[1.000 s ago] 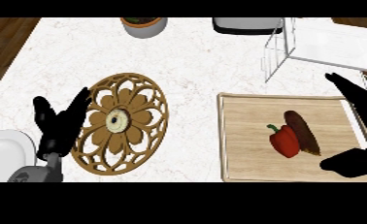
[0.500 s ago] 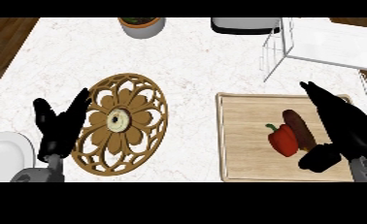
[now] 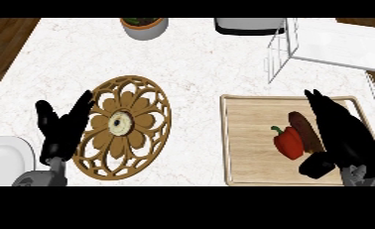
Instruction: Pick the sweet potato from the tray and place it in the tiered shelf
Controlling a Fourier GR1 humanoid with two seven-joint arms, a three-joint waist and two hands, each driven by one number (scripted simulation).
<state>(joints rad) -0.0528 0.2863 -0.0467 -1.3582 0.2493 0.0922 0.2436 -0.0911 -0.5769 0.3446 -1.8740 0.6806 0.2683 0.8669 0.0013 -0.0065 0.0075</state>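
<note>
The right robot hand lies over the right part of the wooden tray, fingers stretched long toward the tray's far edge and the thumb bent in near the tray's near right corner. Its fingers run straight along the right side of the sweet potato and cover part of it; the hand is spread, not curled round anything, though whether fingers actually touch the sweet potato cannot be told.

The left robot hand rests near the surface's left edge, fingers up and relaxed, holding nothing, its fingertips just beside the rim of the round carved wooden trivet.

The sweet potato is a dark brown, elongated piece lying on the tray, slanting from the tray's middle toward its near right corner. A red bell pepper with a green stem lies just left of it, touching or nearly so.

The tiered shelf, white wire and panels, stands at the surface's far right corner, apart from the tray. A pot with a plant and a grey-white container sit along the far edge. A white plate shows at the near left corner.

No writing or labels can be read.
</note>
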